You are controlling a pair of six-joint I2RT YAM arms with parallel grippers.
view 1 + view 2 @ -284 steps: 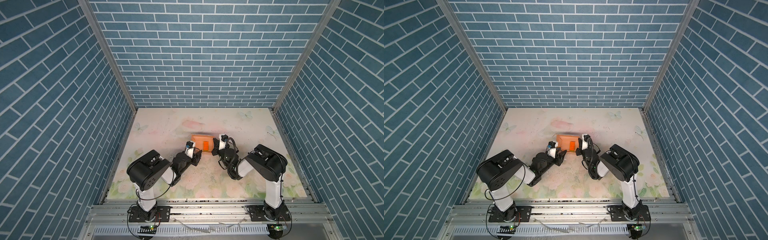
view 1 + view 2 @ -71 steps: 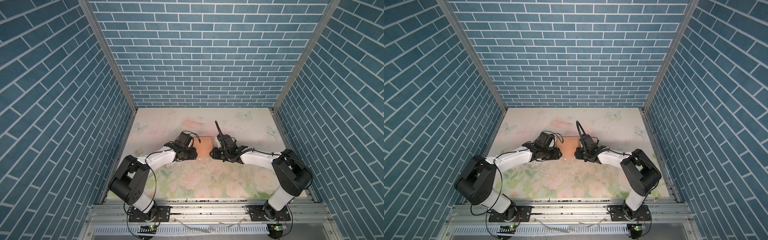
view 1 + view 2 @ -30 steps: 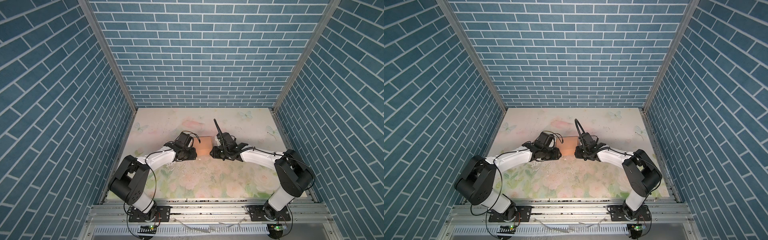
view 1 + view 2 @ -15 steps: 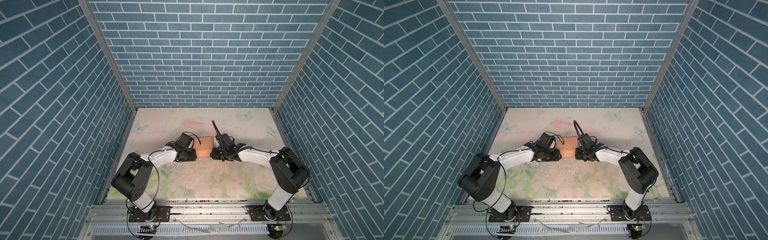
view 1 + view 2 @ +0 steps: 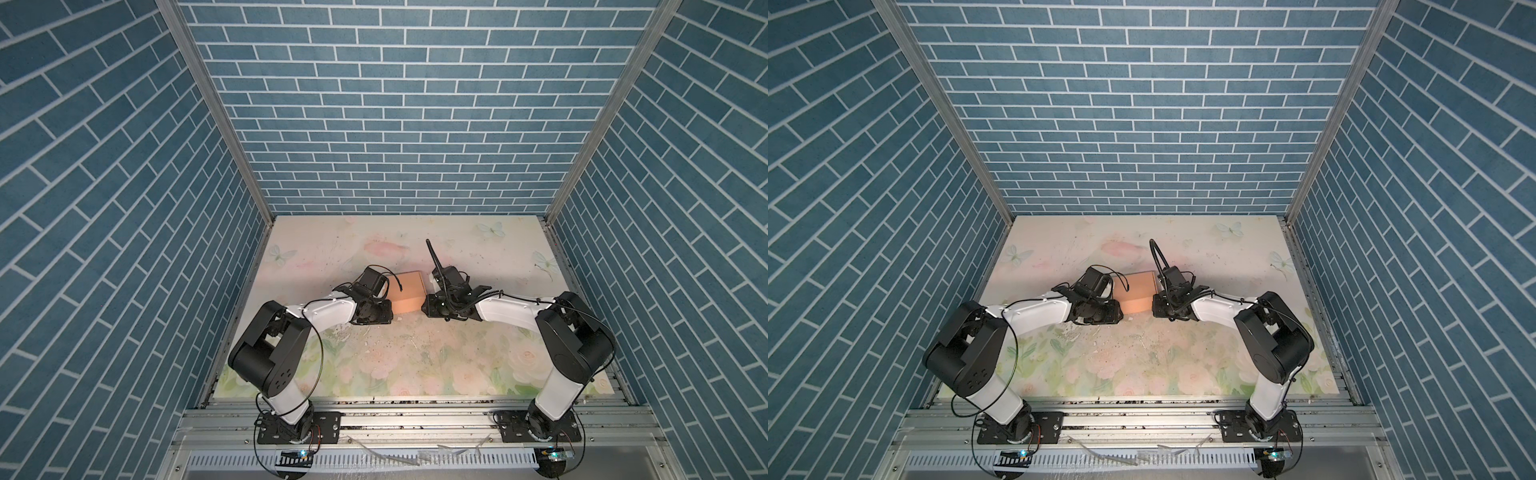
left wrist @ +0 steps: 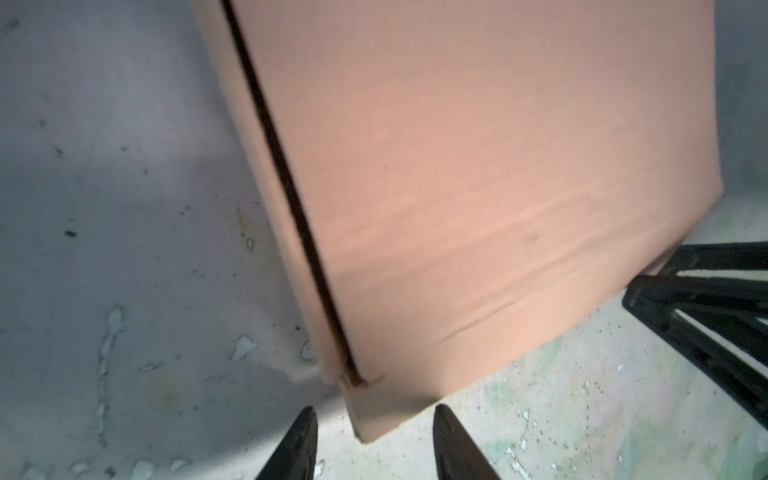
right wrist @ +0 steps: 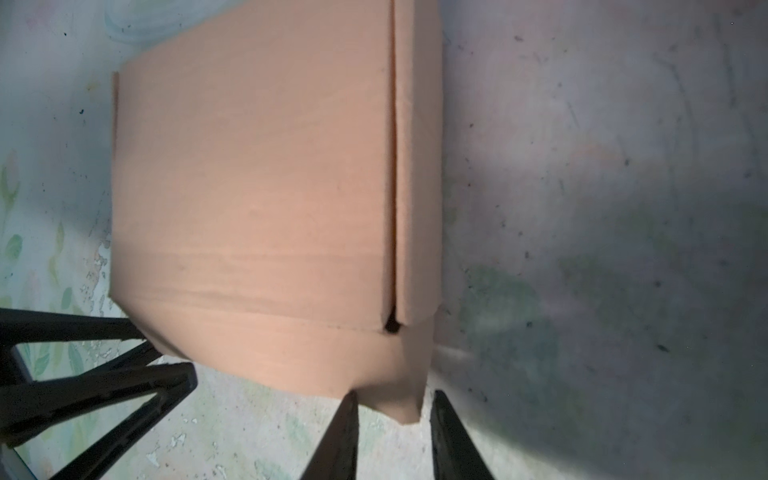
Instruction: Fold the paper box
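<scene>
While the peach-tan thin cardboard paper box lies folded shut on the pale floral-printed tabletop, an arm reaches in from each side.
In both top views the box sits mid-table between the two wrists. The left gripper holds its black fingers spread around one corner, clear of the card. The right gripper straddles another corner more narrowly; whether it pinches the card I cannot tell.

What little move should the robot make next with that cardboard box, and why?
Probably opening the left end effector wider around the paper box corner between its fingertips: the box is already folded shut, though a dark slit along the lid edge suggests the flap isn't fully seated.
</scene>
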